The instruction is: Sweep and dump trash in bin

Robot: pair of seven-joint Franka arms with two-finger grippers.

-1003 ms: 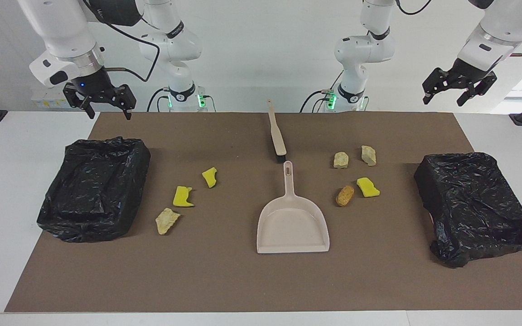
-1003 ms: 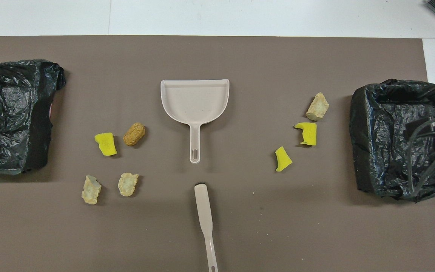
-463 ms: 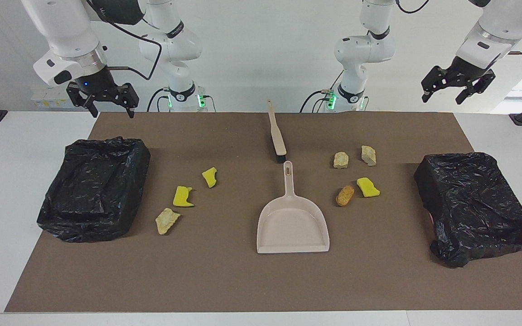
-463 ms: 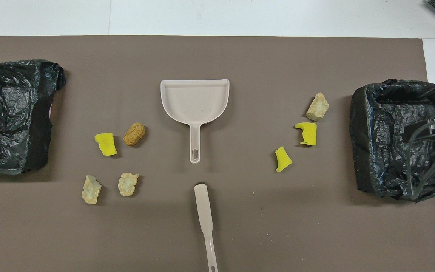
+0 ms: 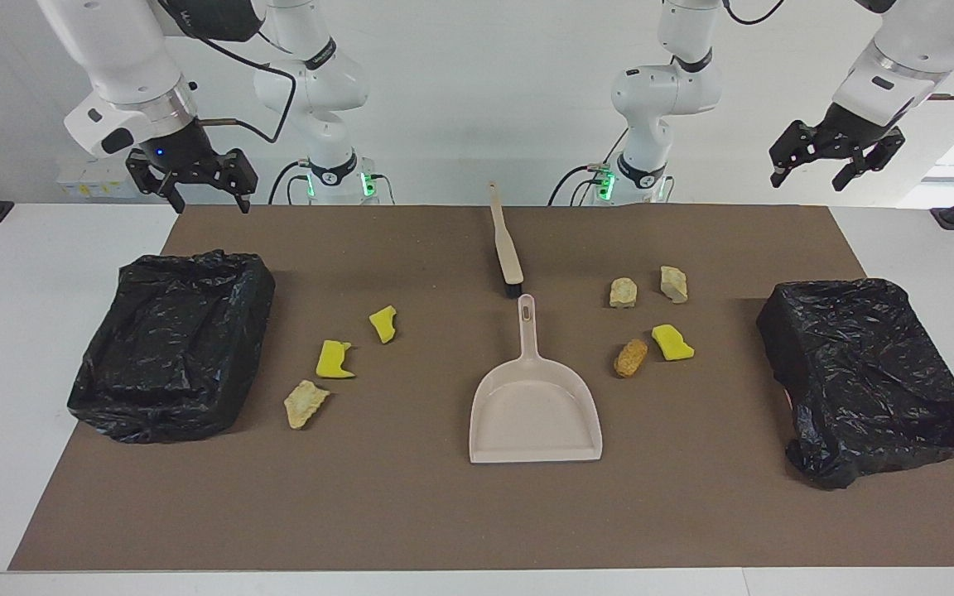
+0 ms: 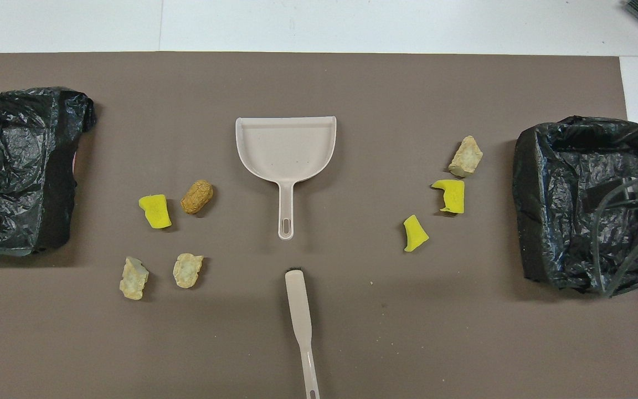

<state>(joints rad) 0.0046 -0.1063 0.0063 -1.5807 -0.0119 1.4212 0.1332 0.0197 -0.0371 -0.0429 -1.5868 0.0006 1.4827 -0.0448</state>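
- The right gripper (image 5: 202, 189) hangs in the air over the brown mat (image 5: 444, 513), at the right arm's end of the worktop; its fingers stand apart and hold nothing.
- The left gripper (image 5: 833, 164) hangs high above the left arm's end of the mat, its fingers spread and empty.
- Under the right gripper, a bin lined with a black bag (image 5: 175, 343) sits at the right arm's end of the mat.
- A second black-bagged bin (image 5: 866, 377) sits at the left arm's end of the mat.
- The trash lies loose on the mat in two groups. Toward the right arm's end: two yellow sponge pieces (image 5: 334, 359) (image 5: 383, 324) and a tan lump (image 5: 305, 403), all apart from one another.
- Toward the left arm's end: two tan lumps (image 5: 623, 292) (image 5: 674, 284), with an orange-brown lump (image 5: 631, 358) and a yellow piece (image 5: 672, 343) just beside each other, farther from the robots.
- The beige dustpan (image 5: 535, 414) lies flat mid-mat between the groups, handle toward the robots.
- The brush (image 5: 506, 248) lies in line with that handle, nearer the robots, bristle end close to the handle tip but apart from it.
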